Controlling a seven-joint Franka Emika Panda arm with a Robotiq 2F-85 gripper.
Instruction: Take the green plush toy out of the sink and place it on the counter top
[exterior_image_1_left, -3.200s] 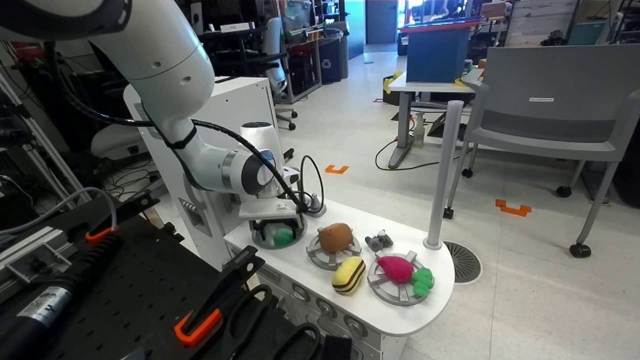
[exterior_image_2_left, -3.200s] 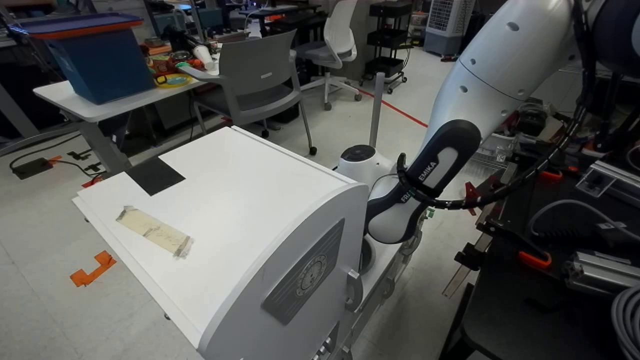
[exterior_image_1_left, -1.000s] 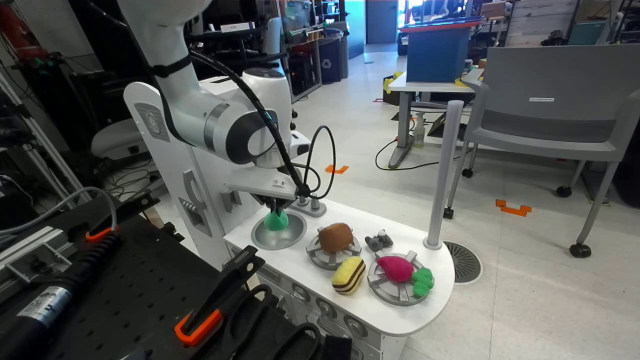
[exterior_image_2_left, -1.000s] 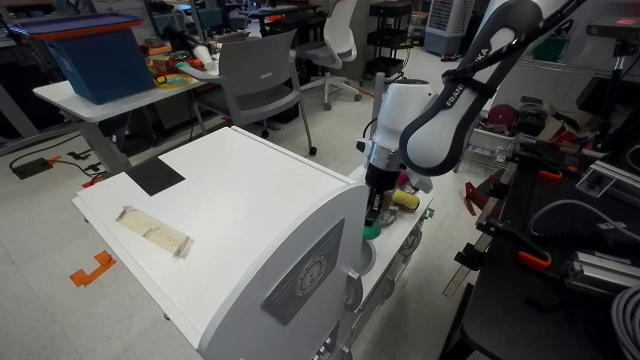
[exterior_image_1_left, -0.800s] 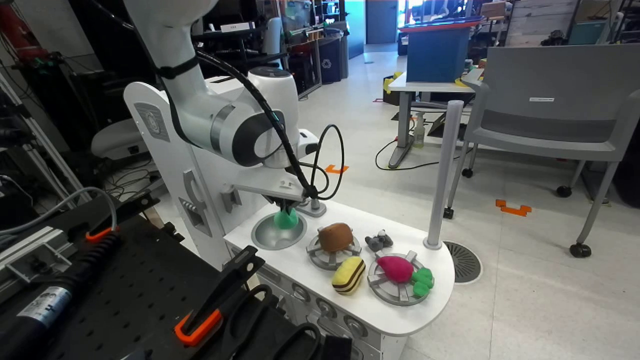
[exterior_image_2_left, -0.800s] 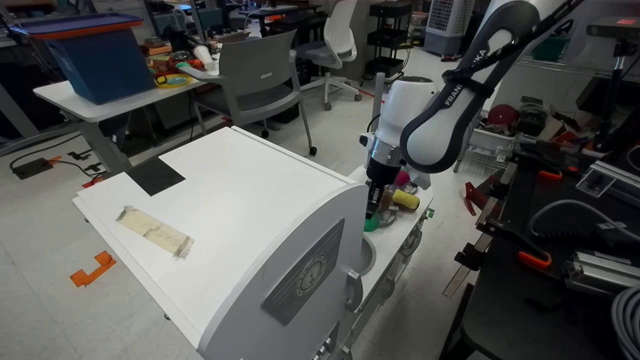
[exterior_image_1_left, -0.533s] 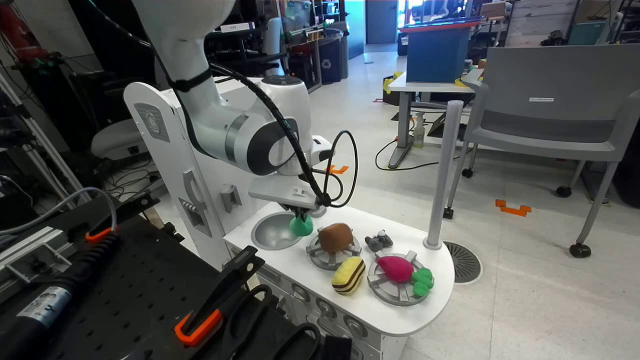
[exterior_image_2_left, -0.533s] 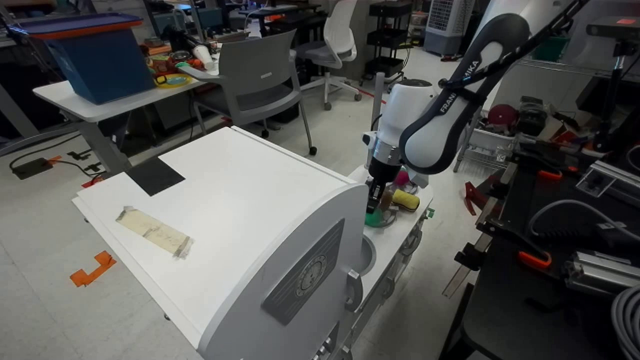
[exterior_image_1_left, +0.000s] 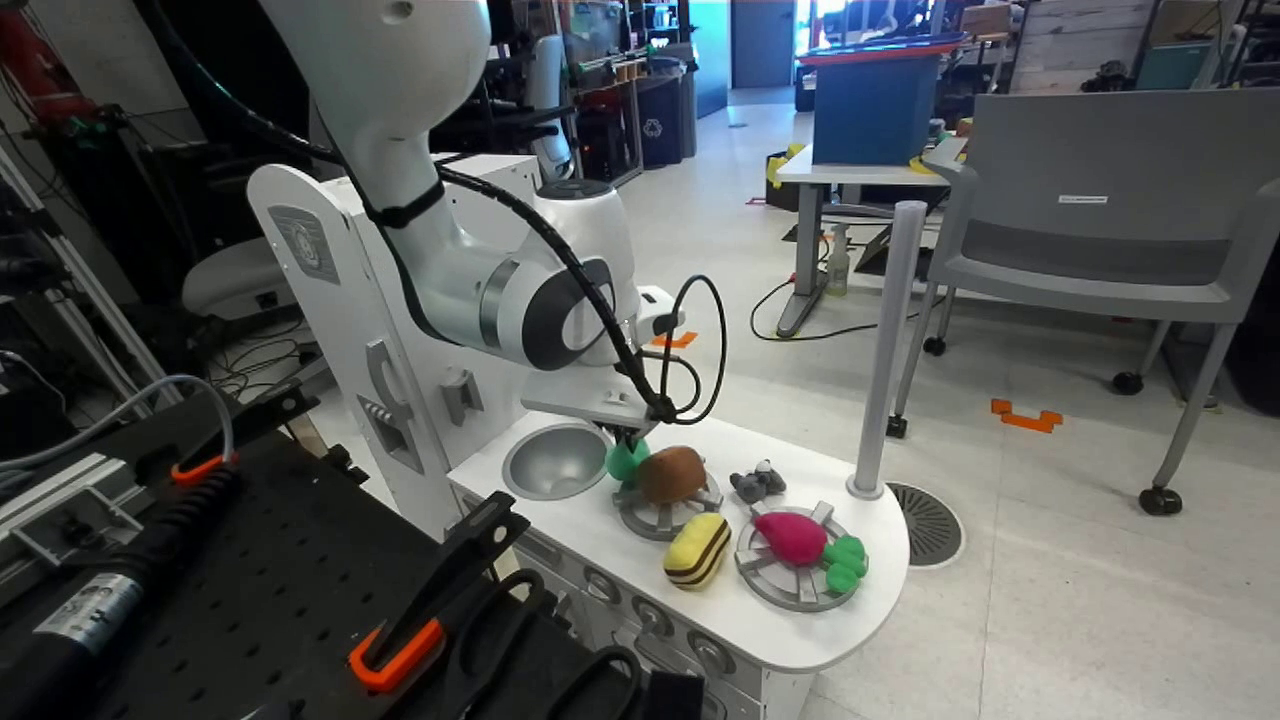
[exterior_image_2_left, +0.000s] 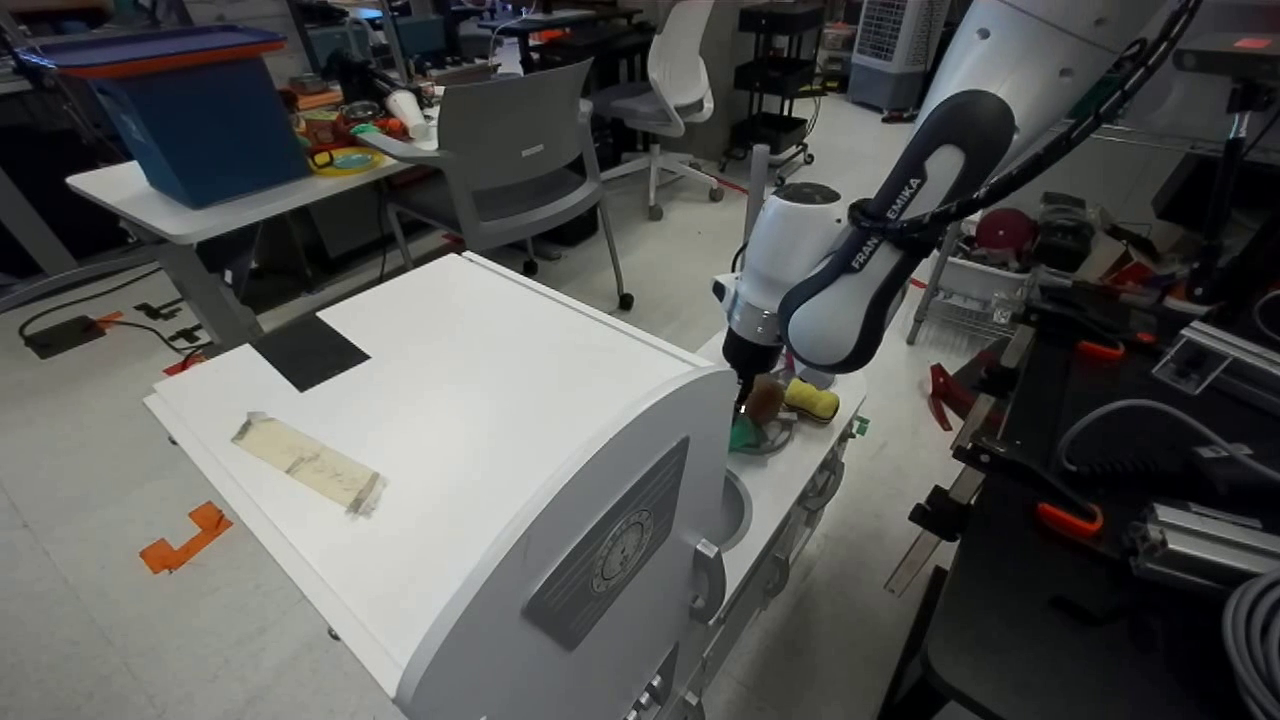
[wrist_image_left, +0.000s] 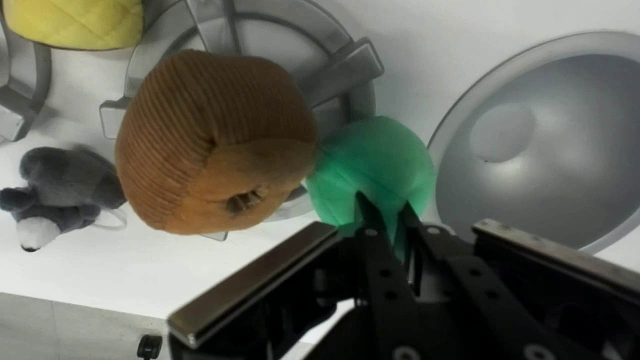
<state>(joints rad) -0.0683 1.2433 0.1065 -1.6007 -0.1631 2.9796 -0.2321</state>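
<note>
My gripper (wrist_image_left: 383, 200) is shut on the green plush toy (wrist_image_left: 385, 155), its two dark fingers pinching the fabric in the wrist view. The toy is outside the sink (wrist_image_left: 550, 125), between its rim and a burner ring, right against the brown plush toy (wrist_image_left: 215, 140). In an exterior view the green toy (exterior_image_1_left: 625, 461) hangs low over the white counter top (exterior_image_1_left: 590, 515); whether its underside touches the counter or the ring, I cannot tell. In an exterior view the gripper (exterior_image_2_left: 742, 405) is partly hidden by the white cabinet (exterior_image_2_left: 480, 400).
The brown toy sits on a grey burner ring (wrist_image_left: 345, 70). Nearby lie a yellow striped plush (exterior_image_1_left: 697, 550), a grey plush animal (exterior_image_1_left: 758, 482) and a pink-and-green plush (exterior_image_1_left: 795, 537) on a burner. A grey post (exterior_image_1_left: 893, 350) stands at the far end. A faucet base is mostly hidden.
Earlier the gripper reached into the sink around the toy with its fingers apart. It has since closed on the toy, lifted it out, carried it over the rim towards the brown toy and lowered it.
</note>
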